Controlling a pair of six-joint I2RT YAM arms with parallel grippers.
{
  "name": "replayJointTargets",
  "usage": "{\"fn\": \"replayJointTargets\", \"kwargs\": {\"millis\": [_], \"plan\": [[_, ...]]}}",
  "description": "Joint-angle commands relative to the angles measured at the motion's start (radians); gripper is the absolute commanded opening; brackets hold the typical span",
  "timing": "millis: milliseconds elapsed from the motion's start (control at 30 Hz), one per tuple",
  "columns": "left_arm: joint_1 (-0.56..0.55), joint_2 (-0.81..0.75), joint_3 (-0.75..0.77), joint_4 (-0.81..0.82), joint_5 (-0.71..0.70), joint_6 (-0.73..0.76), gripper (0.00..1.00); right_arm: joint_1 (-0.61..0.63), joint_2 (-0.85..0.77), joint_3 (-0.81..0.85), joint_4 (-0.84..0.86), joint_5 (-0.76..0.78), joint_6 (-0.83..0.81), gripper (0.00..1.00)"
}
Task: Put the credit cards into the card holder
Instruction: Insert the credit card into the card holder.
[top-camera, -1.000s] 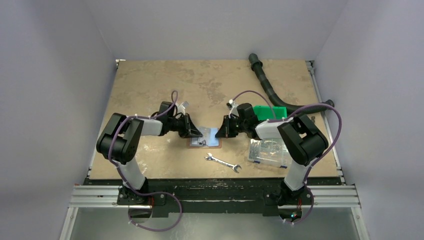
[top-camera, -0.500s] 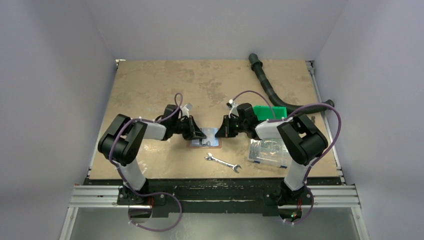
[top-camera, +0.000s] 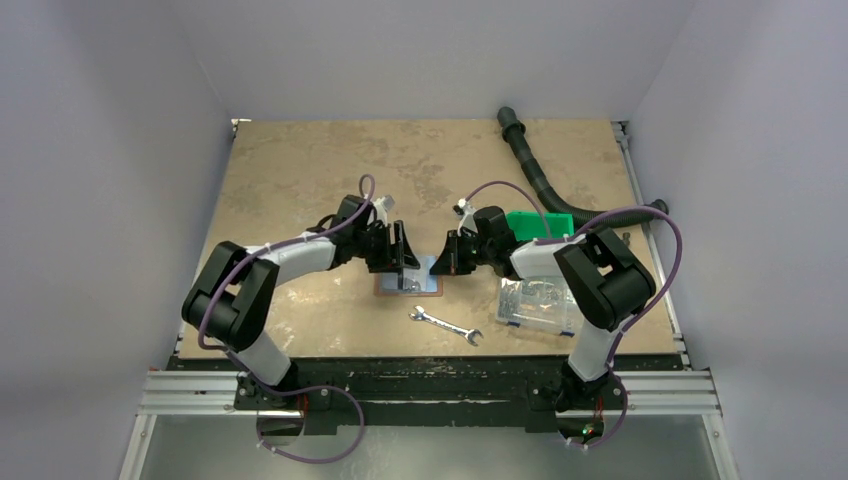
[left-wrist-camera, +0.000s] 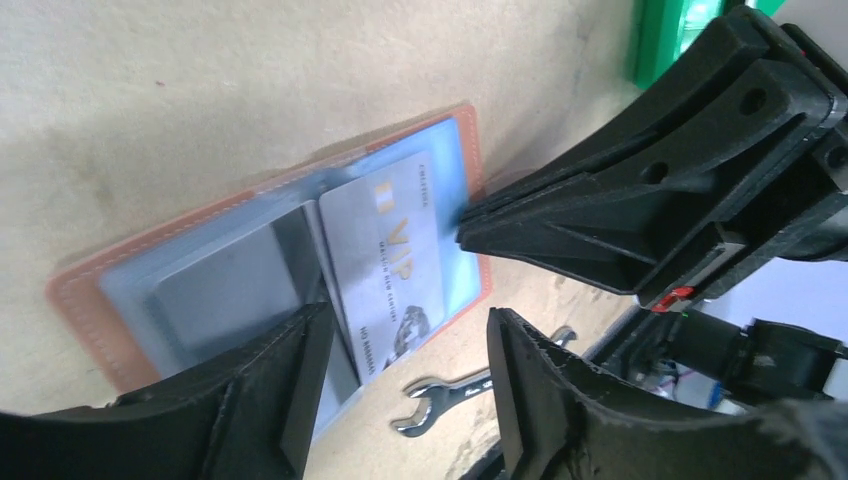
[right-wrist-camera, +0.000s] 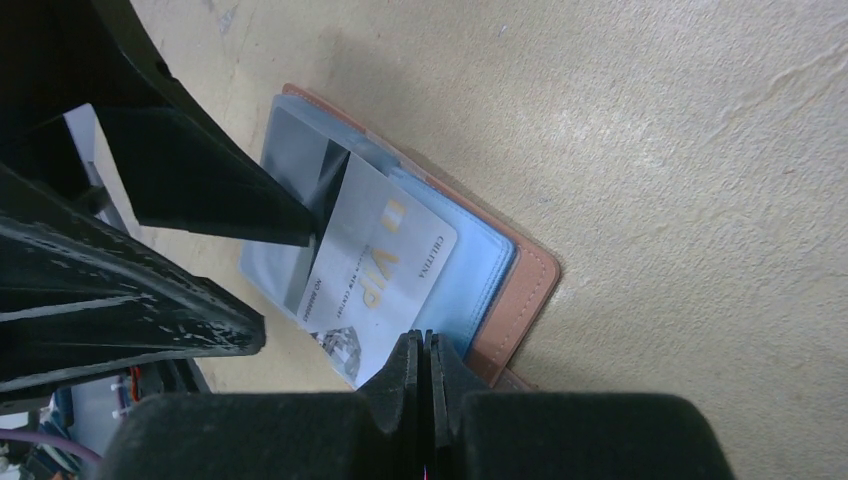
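Six o'clock: left gripper fingers (left-wrist-camera: 262, 398) apart over the open card holder (left-wrist-camera: 82, 300); credit card (left-wrist-camera: 385, 250) lies on it, right gripper's (left-wrist-camera: 468, 222) closed tips touching from three o'clock.

Tan, blotchy table (top-camera: 300, 180) with 5 things sitting straight on it. The card holder (top-camera: 425, 284) lies open and flat right between the left gripper (top-camera: 404, 264) and the right gripper (top-camera: 441, 267), under their tips. A wrench (top-camera: 445, 326) is just nearer the bases than those tips. Out past the right gripper's outer side there's a clear compartment box (top-camera: 535, 303), a green bin (top-camera: 540, 222) farther back, and a black ribbed hose (top-camera: 545, 185) running toward the far corner.
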Motion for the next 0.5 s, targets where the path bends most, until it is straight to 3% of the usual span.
{"fn": "replayJointTargets", "kwargs": {"millis": [0,467], "plan": [[0.006,-0.045,0.048,-0.174,-0.138,0.091,0.64,-0.002,-0.007,-0.017,-0.009,0.038,-0.022,0.00],[-0.065,0.043,0.063,-0.116,-0.141,0.060,0.63,-0.002,-0.008,-0.017,-0.006,0.038,-0.021,0.00]]}}
